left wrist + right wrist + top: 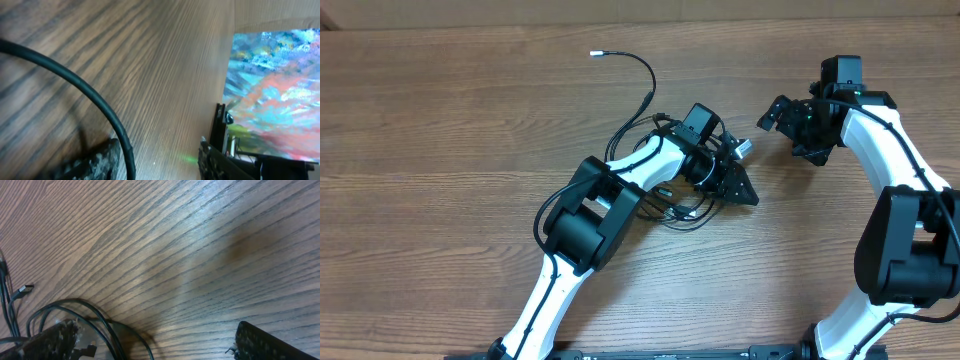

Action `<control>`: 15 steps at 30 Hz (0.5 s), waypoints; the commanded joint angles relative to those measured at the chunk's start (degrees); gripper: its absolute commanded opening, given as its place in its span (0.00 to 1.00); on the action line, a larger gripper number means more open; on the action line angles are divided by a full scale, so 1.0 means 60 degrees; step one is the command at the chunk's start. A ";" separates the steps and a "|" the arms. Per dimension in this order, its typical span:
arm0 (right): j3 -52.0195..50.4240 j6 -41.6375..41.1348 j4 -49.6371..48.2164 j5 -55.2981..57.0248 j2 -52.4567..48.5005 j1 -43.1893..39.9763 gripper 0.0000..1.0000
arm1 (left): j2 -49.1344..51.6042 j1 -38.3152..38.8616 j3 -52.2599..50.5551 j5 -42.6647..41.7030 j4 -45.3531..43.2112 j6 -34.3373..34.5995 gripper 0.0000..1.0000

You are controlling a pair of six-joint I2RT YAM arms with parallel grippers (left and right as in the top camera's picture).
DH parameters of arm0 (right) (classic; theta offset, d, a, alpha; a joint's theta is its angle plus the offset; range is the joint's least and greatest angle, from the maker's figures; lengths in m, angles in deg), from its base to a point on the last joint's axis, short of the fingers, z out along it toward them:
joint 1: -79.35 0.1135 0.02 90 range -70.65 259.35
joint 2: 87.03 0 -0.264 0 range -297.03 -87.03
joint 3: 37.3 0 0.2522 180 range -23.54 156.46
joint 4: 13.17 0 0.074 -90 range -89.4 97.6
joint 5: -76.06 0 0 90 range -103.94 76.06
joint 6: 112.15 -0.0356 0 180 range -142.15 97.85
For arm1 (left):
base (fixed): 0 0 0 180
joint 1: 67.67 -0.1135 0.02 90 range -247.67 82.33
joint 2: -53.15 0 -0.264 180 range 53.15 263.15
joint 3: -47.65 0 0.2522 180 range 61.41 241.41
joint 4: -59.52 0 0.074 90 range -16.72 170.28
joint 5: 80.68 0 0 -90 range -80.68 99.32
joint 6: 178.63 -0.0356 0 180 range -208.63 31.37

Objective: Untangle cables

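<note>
Thin black cables (pixel 685 200) lie tangled on the wooden table under my left gripper (pixel 733 184). One cable (pixel 645 85) runs up and left to a silver plug tip (pixel 598 53). In the left wrist view a black cable (pixel 95 97) curves down against the inner side of the left finger (pixel 95 160). The left gripper (pixel 160 162) has its jaws apart, with bare wood between them. My right gripper (pixel 782 125) hovers just right of the tangle. In its wrist view the right gripper (pixel 155 340) is wide open, and cable loops (pixel 95 317) pass by its left finger (pixel 50 340).
A small plug tip (pixel 22 291) lies on the wood left of the right gripper. A silver connector (pixel 743 147) sits between the two grippers. A colourful panel (pixel 275 85) stands beyond the table's edge in the left wrist view.
</note>
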 commanded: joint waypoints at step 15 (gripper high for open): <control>0.0153 -0.0004 -0.0022 0.0058 0.0237 0.0011 1.00 | 0.0459 0.0127 -0.0222 -0.0831 0.0310 -0.1541 0.29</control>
